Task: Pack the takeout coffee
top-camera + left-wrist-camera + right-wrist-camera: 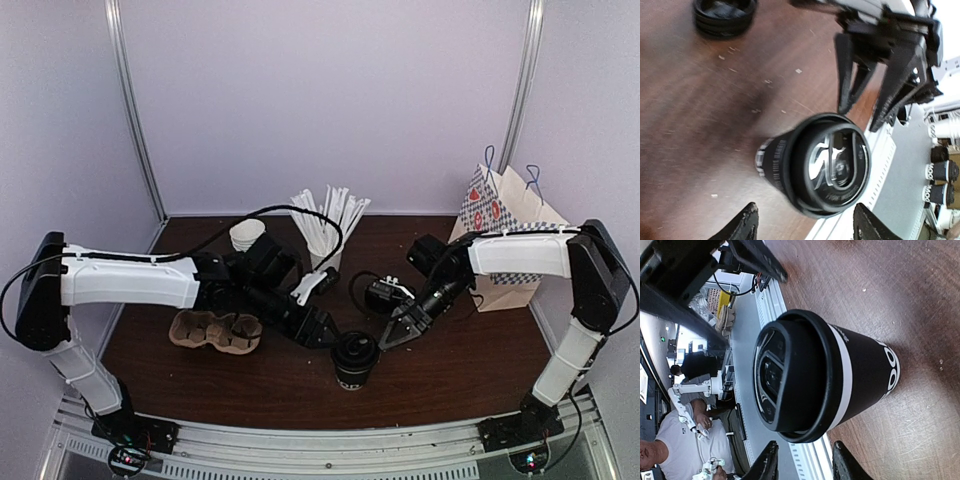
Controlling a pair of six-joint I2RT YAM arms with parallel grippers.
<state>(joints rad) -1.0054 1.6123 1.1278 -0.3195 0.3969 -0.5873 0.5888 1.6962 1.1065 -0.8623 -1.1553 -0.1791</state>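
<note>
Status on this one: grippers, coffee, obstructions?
Left gripper, right gripper open, flanking coffee, no grip. Upright, lidded, near front edge. Bag back right, behind right arm.

The left hand (807,227) shows only its two fingertips (746,222), which stand wide apart. Just ahead of them, in line with the gap, is the takeout coffee (815,165) with its black lid on, and it touches neither finger. Beyond the cup, the right hand (860,117) points two dark fingers toward it, with a gap between them. Farther ahead and to the left, a low black round stack (725,15) lies on the brown surface (700,110).
</note>
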